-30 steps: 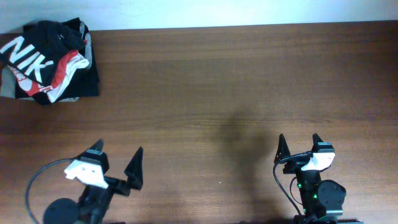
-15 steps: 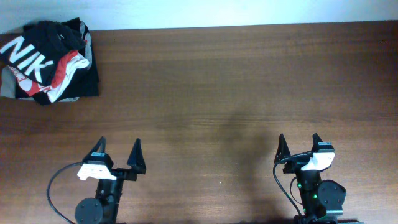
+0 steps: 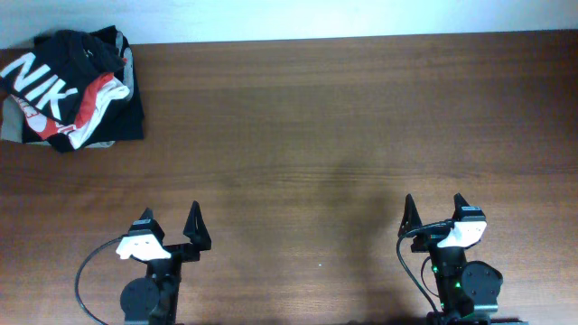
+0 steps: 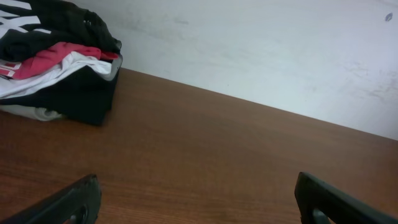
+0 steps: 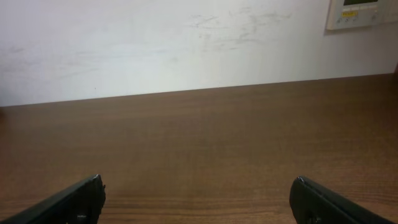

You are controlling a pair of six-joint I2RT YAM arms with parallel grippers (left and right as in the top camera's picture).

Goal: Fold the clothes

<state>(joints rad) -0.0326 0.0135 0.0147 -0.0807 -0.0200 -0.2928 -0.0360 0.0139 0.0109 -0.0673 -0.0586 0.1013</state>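
The black T-shirt with white "NIKE" letters (image 3: 54, 68) lies crumpled on top of a pile at the table's far left corner. It also shows at the upper left of the left wrist view (image 4: 56, 18). My left gripper (image 3: 170, 218) is open and empty near the front left edge, far from the pile. My right gripper (image 3: 435, 207) is open and empty near the front right edge. Both sets of fingers show wide apart in the wrist views, left (image 4: 198, 193) and right (image 5: 198, 193).
A red garment with white parts (image 3: 90, 104) lies in the same pile under the black shirt, also in the left wrist view (image 4: 53, 59). The brown wooden table (image 3: 343, 135) ends at a white wall at the back. A wall panel (image 5: 364, 12) hangs upper right.
My left arm has swung from pointing right to pointing straight ahead, and its gripper has moved down. The right arm and the pile have not moved.
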